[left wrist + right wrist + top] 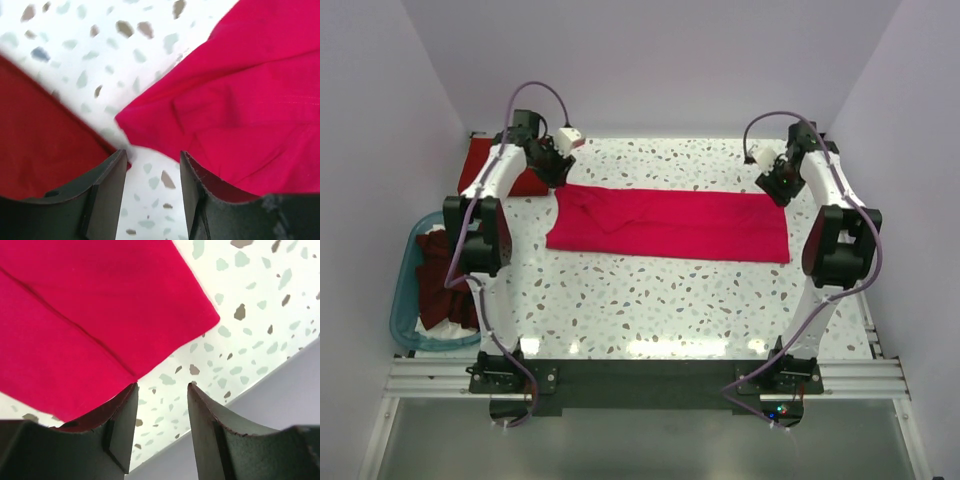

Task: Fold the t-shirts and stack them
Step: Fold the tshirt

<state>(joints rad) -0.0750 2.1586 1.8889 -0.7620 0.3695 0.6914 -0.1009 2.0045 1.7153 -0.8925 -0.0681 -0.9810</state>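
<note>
A bright crimson-pink t-shirt [670,225] lies folded into a long band across the far half of the table. Its left corner [235,100] and right corner [90,315] show in the wrist views. My left gripper [556,166] hovers just off the shirt's far left corner, open, with only speckled table between the fingers [152,165]. My right gripper [782,186] is at the far right corner, open too, nothing between its fingers [162,390]. A darker red t-shirt [488,163] lies folded at the far left [35,145]. Maroon t-shirts [442,275] fill the tub.
A translucent blue plastic tub [404,300] sits on the table's left side beside the left arm. The back wall and side walls close in the table [650,310]; the wall's base shows near the right gripper [280,390].
</note>
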